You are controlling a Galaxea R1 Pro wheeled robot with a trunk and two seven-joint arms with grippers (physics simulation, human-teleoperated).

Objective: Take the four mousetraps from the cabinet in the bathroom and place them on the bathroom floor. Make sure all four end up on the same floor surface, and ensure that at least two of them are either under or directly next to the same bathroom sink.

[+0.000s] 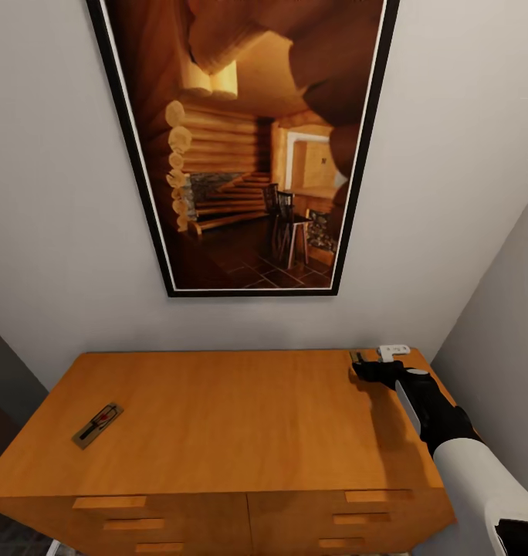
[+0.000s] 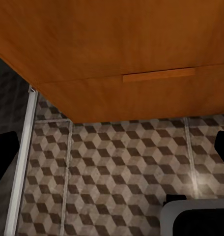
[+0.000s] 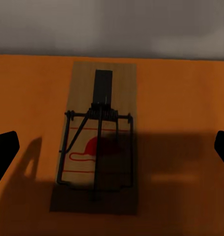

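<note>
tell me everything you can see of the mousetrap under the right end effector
The mousetrap is a flat tan wooden board lying flat on the orange-brown cabinet top, near its back right corner by the wall. It carries a dark wire bar and spring, a dark rectangular plate at one end, and a red printed mark. The right end effector hovers over it, fingers spread to either side, not touching. Shadow covers part of the board.

A framed log-cabin picture (image 1: 245,147) hangs on the pale grey wall (image 1: 55,232).
</note>
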